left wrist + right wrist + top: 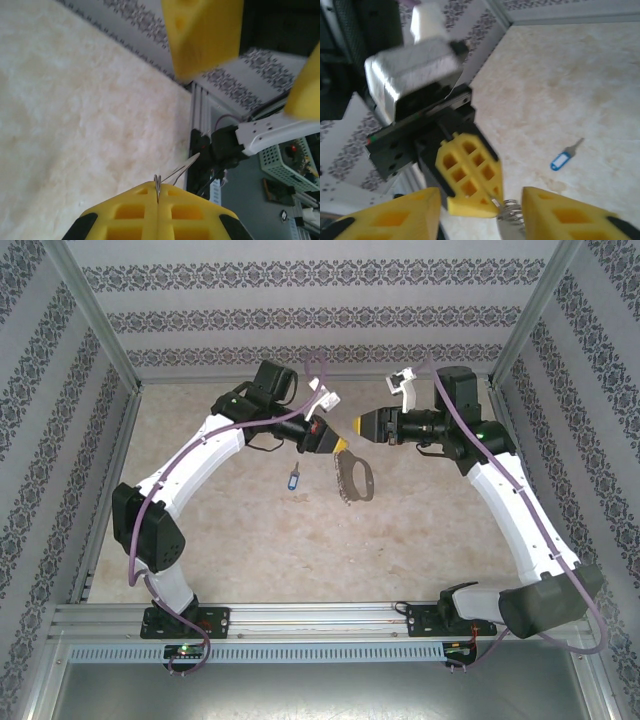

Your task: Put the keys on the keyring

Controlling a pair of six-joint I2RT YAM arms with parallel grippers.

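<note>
My left gripper [157, 192] was pinched shut on the wire of the thin grey metal oval keyring [352, 480] hanging beneath it, and my right gripper [362, 427] stood spread and empty, just short of the left one's tip. The tiny blue-headed silver-shafted key [560, 161] lay flat toward the left arm's side, shaft pointing away from the bases; the left was nearer, but I judged only the right free. Mottled beige tabletop [420, 530] lay all around, inside patterned walls [300, 320].
</note>
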